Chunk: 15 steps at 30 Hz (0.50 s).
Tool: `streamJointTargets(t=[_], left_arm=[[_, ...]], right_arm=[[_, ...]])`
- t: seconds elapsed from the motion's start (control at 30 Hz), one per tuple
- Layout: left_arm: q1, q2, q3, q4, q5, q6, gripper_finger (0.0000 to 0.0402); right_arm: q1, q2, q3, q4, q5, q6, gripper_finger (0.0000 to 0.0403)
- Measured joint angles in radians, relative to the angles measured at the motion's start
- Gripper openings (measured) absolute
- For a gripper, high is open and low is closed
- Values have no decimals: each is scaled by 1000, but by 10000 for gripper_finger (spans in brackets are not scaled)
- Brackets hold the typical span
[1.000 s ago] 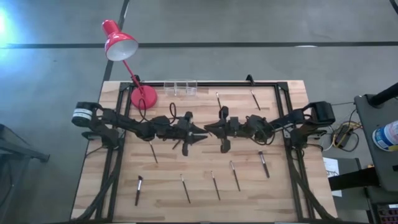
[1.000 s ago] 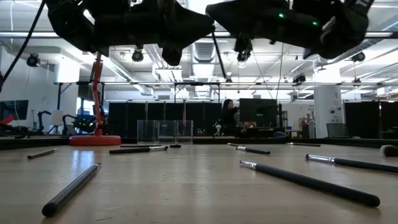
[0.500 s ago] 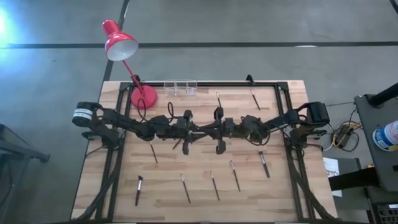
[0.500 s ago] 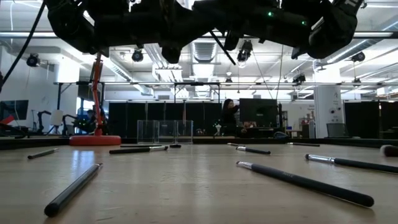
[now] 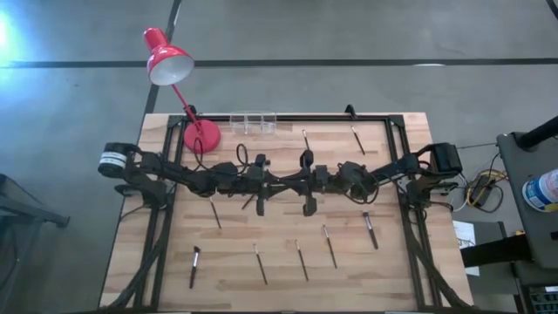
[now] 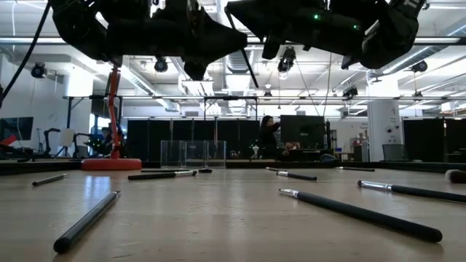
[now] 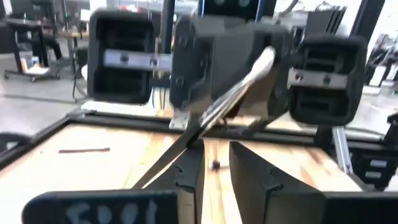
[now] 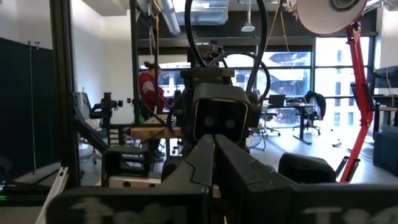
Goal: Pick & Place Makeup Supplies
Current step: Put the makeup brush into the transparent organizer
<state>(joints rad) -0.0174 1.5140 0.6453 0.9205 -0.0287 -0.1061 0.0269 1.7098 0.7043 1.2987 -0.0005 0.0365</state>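
Makeup brushes (image 5: 261,264): at least ten on table (image 5: 401,262), perhaps one between tools.

High view: left gripper (image 5: 275,185) & right gripper (image 5: 289,184) meet mid-table, black on black, so can't tell where either one's tips end. The brush (image 7: 214,106) btwn them is too thin to make out from up there. Left wrist view shows it but blurry, and its lower end goes behind the left finger (image 7: 189,174). Low view: both arms cut off by the top edge, just silhouettes. A dark rounded thing (image 6: 456,175) at 3 o'clock is cut by the frame edge, no idea what it is. Clear organizer (image 5: 253,121) at the table's 12 o'clock: about three compartments.
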Motion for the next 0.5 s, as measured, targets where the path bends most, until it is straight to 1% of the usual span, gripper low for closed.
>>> streamJointTargets(t=[0.27,0.4,0.5], left_arm=[[-12,-55,-48,-35,0,20,100],[-15,-94,-81,-26,-5,35,105],[-24,-126,-98,-24,-28,54,106]], right_arm=[[0,-1,-1,0,0,-6,8],[0,-1,-1,-1,0,-6,8],[0,-1,-1,-1,1,-6,8]])
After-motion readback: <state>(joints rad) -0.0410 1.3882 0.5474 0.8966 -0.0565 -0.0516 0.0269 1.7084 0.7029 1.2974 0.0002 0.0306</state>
